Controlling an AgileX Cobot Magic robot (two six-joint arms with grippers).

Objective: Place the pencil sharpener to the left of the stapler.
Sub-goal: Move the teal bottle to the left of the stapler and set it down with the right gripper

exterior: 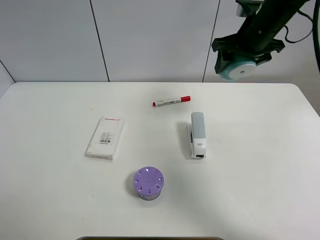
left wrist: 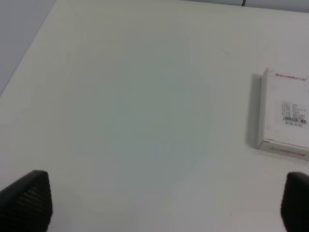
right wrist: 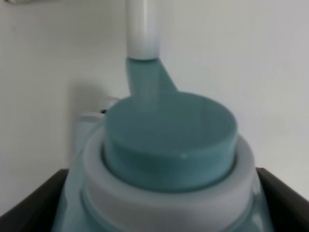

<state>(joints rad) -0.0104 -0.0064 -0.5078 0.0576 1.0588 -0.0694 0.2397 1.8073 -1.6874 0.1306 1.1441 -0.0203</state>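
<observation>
The right gripper (exterior: pixel 244 56) is closed around the pencil sharpener (exterior: pixel 238 69) and holds it in the air. In the right wrist view its dark fingers (right wrist: pixel 29 203) press against both sides of the teal and white body, and a white knob on a teal stem sticks out at the far end. In the high view the sharpener hangs near the far right edge of the white table (exterior: pixel 260 175), with its round white face toward the camera. It touches nothing but the gripper.

The stapler (exterior: pixel 197 135) lies flat near the middle of the table, well apart from the sharpener, which is behind it and to its right. A red-capped marker (exterior: pixel 171 101) lies just beyond the stapler. A flat white box (exterior: pixel 105 138) lies to the stapler's left, and a purple cylinder with holes on top (exterior: pixel 148 183) stands nearer the front edge.

The left gripper (left wrist: pixel 164 203) shows only in its own wrist view. Its jaws are spread wide and hold nothing, over bare table with the white box off to one side.
</observation>
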